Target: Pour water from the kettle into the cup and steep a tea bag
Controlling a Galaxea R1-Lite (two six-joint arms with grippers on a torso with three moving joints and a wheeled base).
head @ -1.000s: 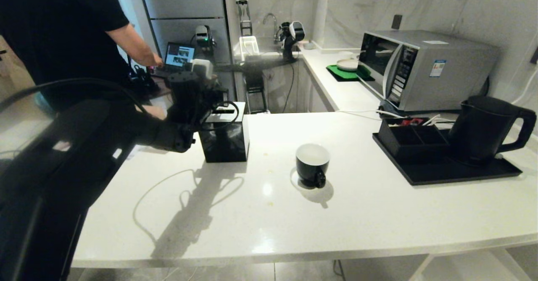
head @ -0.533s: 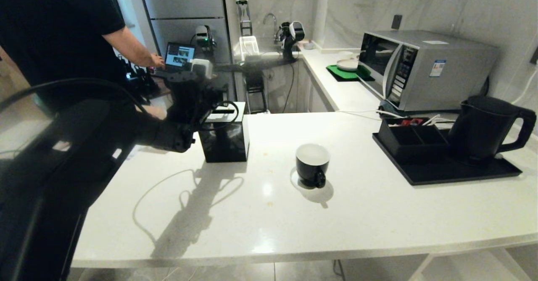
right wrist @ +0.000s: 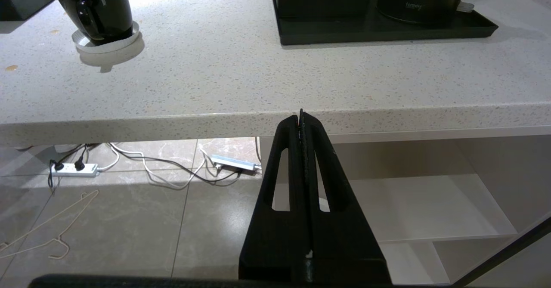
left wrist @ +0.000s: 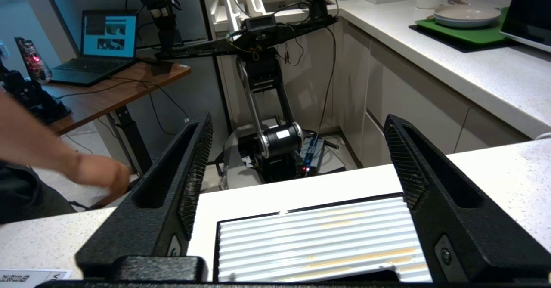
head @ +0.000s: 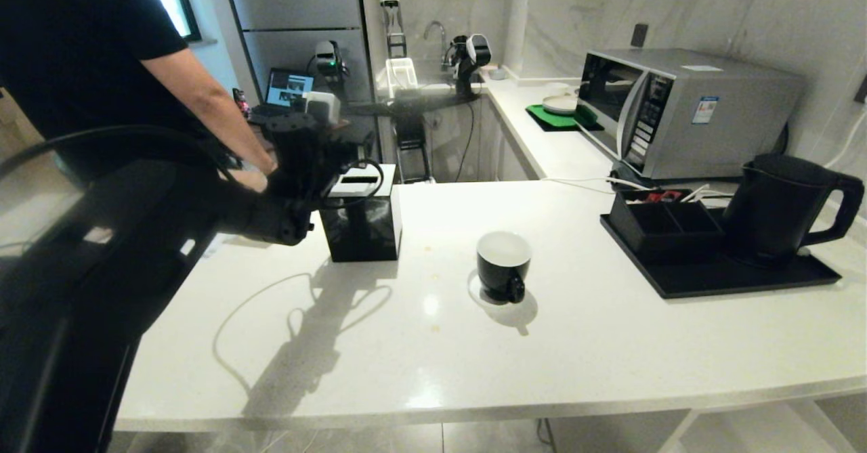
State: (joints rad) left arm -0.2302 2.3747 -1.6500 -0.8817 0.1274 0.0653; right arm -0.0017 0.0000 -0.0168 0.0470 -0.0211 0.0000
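The black cup (head: pixel 504 265), white inside, stands mid-counter on a small coaster, its handle toward me; the right wrist view shows the cup (right wrist: pixel 97 8) too. The tall black kettle (head: pixel 779 206) sits on a black tray (head: pixel 711 278) at the right, handle pointing right. My left gripper (left wrist: pixel 298 122) is open and empty, hovering over the ribbed top of a black cube tissue box (head: pixel 362 226) left of the cup. Below the counter's front edge, my right gripper (right wrist: pixel 301 116) hangs shut with nothing in it. The tea bag is out of view.
A black organizer (head: pixel 657 226) with something red at its back shares the tray. A microwave (head: pixel 677 111) stands behind. A person at the left reaches a hand (head: pixel 252 177) down beside my left arm. Cables and a power strip (right wrist: pixel 73 169) lie on the floor.
The person's arm has come away from the laptop and down to the counter's far edge beside my left arm. Cup, kettle and both arms keep their places.
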